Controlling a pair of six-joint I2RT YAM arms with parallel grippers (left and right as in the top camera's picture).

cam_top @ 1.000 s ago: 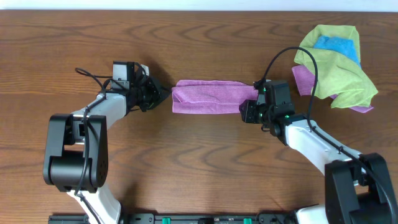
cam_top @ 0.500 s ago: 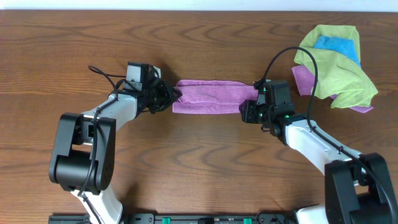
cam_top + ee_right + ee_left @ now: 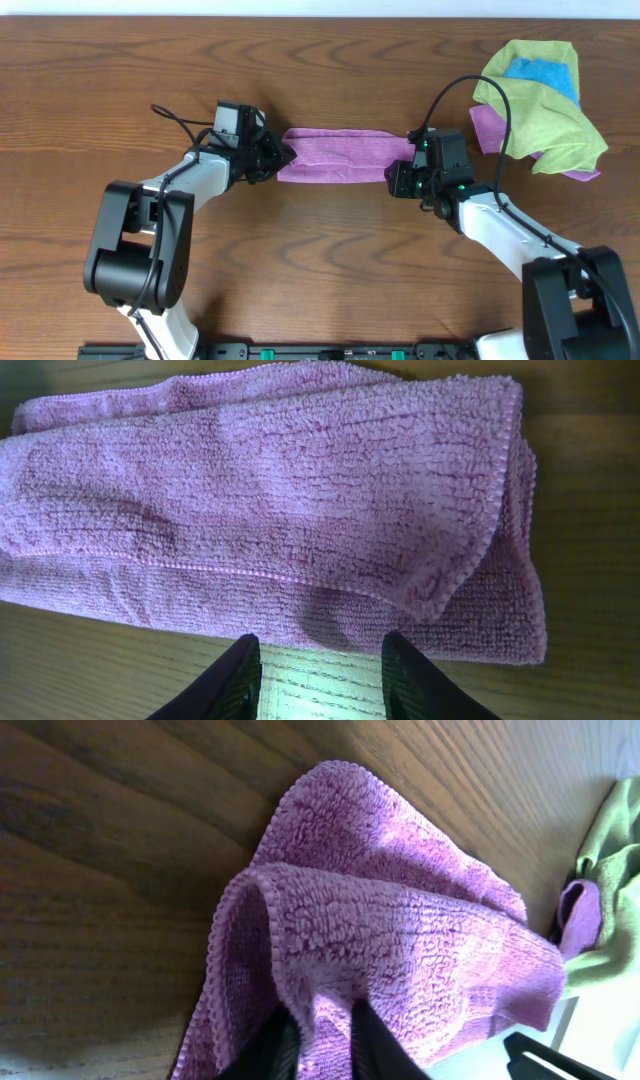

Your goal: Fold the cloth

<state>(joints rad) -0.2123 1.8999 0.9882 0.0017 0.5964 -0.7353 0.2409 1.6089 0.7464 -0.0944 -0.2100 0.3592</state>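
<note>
The purple cloth (image 3: 340, 155) lies near the middle of the desk (image 3: 100, 80), already folded into a long, narrow strip running left to right, its layers stacked and the stitched edges showing along the near side. At its left end the left gripper (image 3: 320, 1012) has its jaws drawn close together, still closing around a ridge of the cloth that bunches up between them (the fabric rises into a soft hump just beyond the grip). At the right end the right gripper (image 3: 320, 640) sits with its jaws apart, at the strip's near edge and holding nothing; from the overhead view its body covers the strip's right corner. A black cable (image 3: 470, 85) arcs up from that arm and over toward the back of the desk. Well apart to the right lies a loose heap: a green cloth (image 3: 545, 110) on top, a blue cloth (image 3: 545, 72) showing through its folds, and a second purple cloth (image 3: 487, 128) peeking out on the left side.
</note>
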